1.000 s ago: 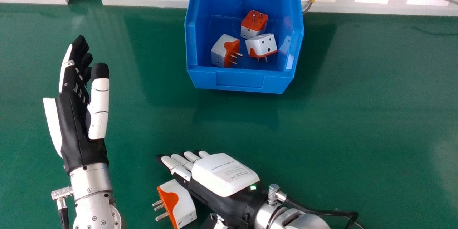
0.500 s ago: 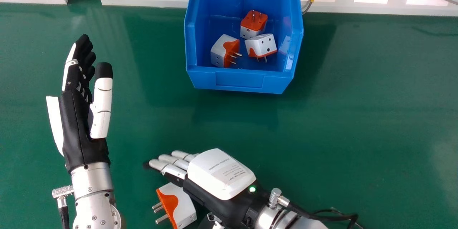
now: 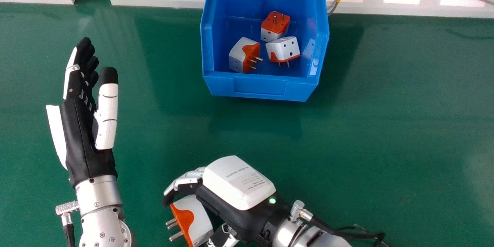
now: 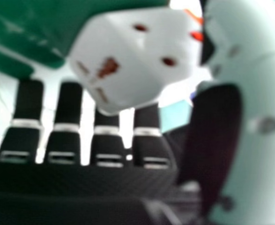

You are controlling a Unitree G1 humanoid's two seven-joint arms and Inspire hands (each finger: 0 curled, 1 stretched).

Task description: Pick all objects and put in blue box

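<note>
The fingers [image 3: 186, 180] of the right hand [image 3: 240, 185] are bending around a white-and-orange plug adapter [image 3: 200, 216] on the desk [image 3: 347, 135]; how firmly, I cannot tell. The grasping step is probably going on. The next move is asking for secure hold, then lifting toward the blue box [image 3: 259, 87], where three similar adapters [image 3: 283, 48] are lying. The left hand [image 3: 83, 135] is resting with straight fingers.

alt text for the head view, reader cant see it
A robot's right hand curls its fingers around a white and orange plug adapter on a green table. Beyond, a blue box holds three similar adapters; the left hand is open at left.
</note>
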